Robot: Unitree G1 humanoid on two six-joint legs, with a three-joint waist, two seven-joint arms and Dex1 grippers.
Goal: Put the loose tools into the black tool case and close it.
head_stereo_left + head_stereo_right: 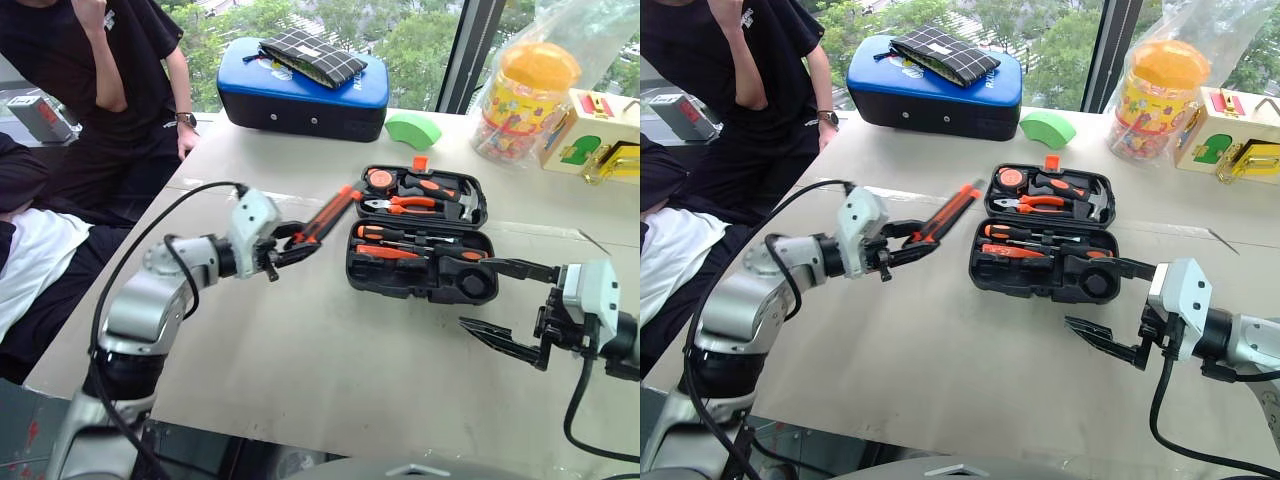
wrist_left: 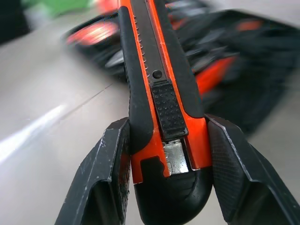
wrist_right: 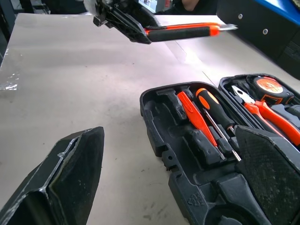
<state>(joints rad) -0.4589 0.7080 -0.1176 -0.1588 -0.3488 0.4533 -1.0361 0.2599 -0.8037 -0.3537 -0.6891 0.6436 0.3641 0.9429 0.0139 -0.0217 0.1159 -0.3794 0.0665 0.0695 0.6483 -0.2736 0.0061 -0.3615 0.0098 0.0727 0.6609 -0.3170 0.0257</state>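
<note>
Above the table, left of the open black tool case (image 1: 425,236), the left gripper (image 1: 292,246) pinched the utility knife (image 1: 330,214) by its butt, best lowered level into an empty slot, while the right gripper (image 1: 510,306) gaped wide, holding nothing.

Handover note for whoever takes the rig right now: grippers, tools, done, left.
Left gripper: shut on the utility knife, held above the table, to the left of the black tool case.
Right gripper: open, nothing held, near the case's front right corner.
Case: lid open; tape measure, pliers and hammer in the far half.
Done: screwdrivers lie in the near half.
Left: seat the knife in the case, then close the lid.
</note>
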